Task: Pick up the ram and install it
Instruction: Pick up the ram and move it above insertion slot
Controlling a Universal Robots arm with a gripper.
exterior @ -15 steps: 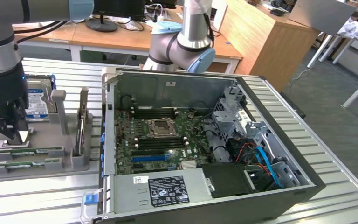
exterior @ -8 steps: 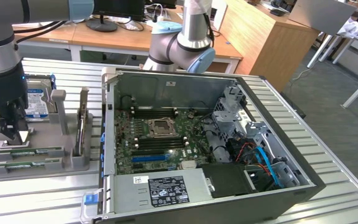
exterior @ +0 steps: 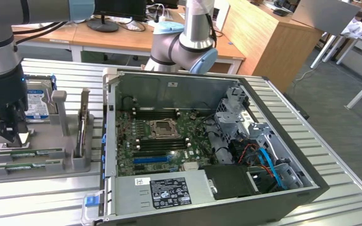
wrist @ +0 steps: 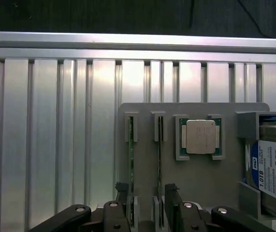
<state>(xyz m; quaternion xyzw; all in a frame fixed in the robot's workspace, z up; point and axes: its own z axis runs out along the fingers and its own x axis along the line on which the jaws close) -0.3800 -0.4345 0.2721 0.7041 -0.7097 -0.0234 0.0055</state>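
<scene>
Two ram sticks stand on edge in a grey holder tray [exterior: 74, 165] at the exterior view's left: one ram [exterior: 30, 152] and a second [exterior: 25, 165]. In the wrist view they are thin green strips, one [wrist: 131, 159] and the other [wrist: 159, 164], in the tray [wrist: 196, 179]. My gripper [exterior: 5, 134] hangs just above that tray, open and holding nothing. In the wrist view the gripper [wrist: 147, 205] has its dark fingertips [wrist: 122, 193] spread apart over the near ends of both sticks. The motherboard [exterior: 140, 150] lies in the open computer case [exterior: 282, 197], with black slots [exterior: 159, 113] beside the CPU socket.
A square silver CPU [wrist: 201, 137] sits in the tray beside the sticks, and a hard drive [wrist: 273, 169] with a blue-white label [exterior: 36, 103] stands at the tray's end. The ribbed aluminium table [wrist: 46, 135] carries everything. A desk and monitor stand behind.
</scene>
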